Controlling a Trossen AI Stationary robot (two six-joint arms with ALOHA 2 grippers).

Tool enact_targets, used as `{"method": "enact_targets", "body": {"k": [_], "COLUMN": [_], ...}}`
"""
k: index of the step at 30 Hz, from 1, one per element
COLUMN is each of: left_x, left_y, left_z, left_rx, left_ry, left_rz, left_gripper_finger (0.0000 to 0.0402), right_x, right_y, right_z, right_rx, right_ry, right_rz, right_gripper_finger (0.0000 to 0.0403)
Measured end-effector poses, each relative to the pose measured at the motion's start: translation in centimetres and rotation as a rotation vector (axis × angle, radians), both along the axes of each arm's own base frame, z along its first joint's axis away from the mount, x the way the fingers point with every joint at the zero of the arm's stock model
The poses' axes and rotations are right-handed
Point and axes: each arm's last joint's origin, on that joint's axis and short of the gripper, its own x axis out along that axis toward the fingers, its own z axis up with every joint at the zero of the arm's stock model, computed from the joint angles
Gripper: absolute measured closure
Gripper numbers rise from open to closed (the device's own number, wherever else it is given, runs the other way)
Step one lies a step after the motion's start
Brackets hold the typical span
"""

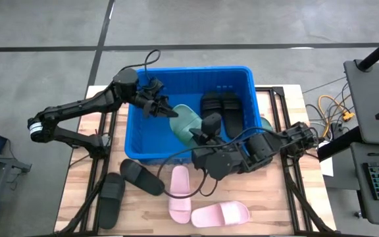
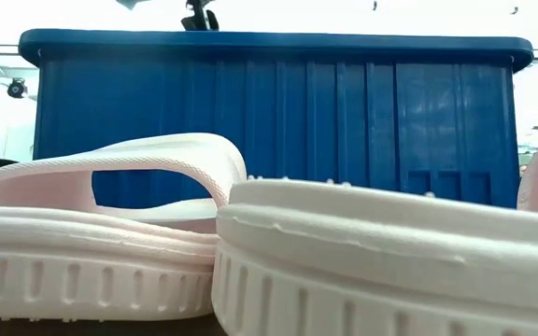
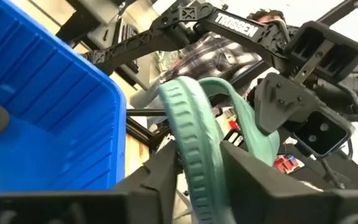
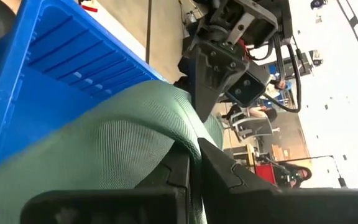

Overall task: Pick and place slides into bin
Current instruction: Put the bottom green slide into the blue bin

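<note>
Green foam slide [image 1: 185, 121], ribbed sole edge, over blue ribbed bin [image 1: 137, 138]

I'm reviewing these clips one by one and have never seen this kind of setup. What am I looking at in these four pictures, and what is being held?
Two dark robot arms work at a wooden table. The high view looks straight down; the low view sits at table height, behind two pale pink slides facing the blue bin. The other two pictures come from cameras on each wrist.

Over the bin, the left gripper is opening to let go of a green slide and the right gripper is shut on the same slide; each wrist view shows it between that arm's fingers. Two black slides lie in the bin. Two more black slides lie on the table beside the pink pair.
</note>
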Motion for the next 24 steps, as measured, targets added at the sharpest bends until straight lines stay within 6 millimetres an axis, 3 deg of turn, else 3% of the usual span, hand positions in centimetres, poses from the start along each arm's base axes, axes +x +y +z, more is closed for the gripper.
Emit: {"method": "enact_targets", "body": {"k": [10,19,24], "left_x": [-0.3,-1.3,-2.2], "left_y": [0.9,2.7,2.4], "left_z": [1.0,1.3,1.8], "left_rx": [0.096,0.153,0.255], "left_ry": [-0.107,-0.137,-0.186], "left_rz": [0.041,0.124,0.134], "left_gripper_finger": [0.0213,0.0206,0.0208], "right_x": [-1.1,-1.4,-1.5], "right_y": [-0.5,-0.4,-0.4], "right_z": [0.0,-0.2,-0.3], "right_rx": [0.068,0.131,0.245], "right_ry": [-0.01,-0.046,-0.14], "right_rz": [-0.055,-0.09,-0.147], "right_gripper_finger": [0.0394,0.0394,0.0394]}}
